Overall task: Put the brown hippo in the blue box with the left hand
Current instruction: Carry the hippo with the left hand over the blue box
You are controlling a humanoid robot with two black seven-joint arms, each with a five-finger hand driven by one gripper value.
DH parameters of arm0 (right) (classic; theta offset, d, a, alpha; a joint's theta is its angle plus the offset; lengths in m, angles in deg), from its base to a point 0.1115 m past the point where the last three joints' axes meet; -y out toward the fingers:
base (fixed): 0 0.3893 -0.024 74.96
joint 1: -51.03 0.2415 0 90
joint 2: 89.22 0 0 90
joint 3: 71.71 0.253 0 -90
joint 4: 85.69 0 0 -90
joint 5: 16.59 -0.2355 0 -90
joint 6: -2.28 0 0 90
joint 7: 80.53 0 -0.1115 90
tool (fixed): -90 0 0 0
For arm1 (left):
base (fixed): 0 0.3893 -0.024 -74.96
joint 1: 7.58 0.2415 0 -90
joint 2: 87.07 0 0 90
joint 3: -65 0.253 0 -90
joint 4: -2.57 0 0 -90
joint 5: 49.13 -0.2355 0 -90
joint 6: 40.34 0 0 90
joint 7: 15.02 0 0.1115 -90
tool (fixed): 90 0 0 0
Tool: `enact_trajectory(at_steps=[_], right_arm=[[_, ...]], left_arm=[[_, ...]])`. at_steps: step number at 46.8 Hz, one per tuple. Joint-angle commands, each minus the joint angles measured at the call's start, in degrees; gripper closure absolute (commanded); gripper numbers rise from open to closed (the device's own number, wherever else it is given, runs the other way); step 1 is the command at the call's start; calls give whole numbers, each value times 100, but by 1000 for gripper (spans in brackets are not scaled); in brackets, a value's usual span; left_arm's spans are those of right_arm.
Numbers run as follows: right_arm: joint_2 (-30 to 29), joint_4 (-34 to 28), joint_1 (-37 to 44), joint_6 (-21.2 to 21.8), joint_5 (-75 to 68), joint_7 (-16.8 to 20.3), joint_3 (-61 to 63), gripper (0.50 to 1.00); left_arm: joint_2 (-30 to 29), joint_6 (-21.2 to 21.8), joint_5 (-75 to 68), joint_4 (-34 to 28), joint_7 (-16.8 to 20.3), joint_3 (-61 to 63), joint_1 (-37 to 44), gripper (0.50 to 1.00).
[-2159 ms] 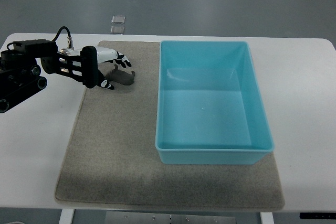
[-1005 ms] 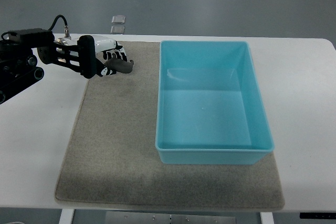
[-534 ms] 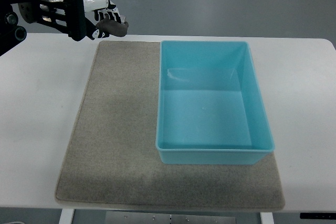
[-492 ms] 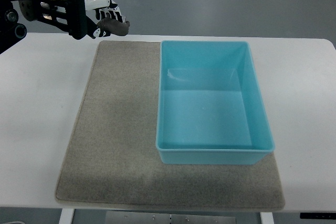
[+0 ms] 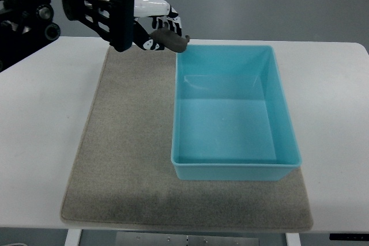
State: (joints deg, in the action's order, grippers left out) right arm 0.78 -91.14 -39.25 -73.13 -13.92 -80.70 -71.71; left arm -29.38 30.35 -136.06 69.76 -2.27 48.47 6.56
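The left robot hand has its fingers curled around the brown hippo, holding it up off the mat. It's right by the far left corner of the blue box, the toy's tip about level with the box rim there. The box is empty and sits on the mat's right side, on the white worktop.

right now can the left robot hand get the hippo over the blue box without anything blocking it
Probably yes. The left robot hand holds the brown hippo raised just beside the blue box at its far left corner; the box is open-topped and empty, with nothing between them.
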Motion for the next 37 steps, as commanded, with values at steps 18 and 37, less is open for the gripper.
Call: enact_trajectory(at_steps=[18, 37], right_arm=[[0, 0, 1, 0, -3, 0, 0, 564], [0, 0, 1, 0, -3, 0, 0, 564]], left_arm=[[1209, 60, -114, -12, -97, 71, 264, 1000], [1701, 95, -114, -443, -105, 88, 554, 943]])
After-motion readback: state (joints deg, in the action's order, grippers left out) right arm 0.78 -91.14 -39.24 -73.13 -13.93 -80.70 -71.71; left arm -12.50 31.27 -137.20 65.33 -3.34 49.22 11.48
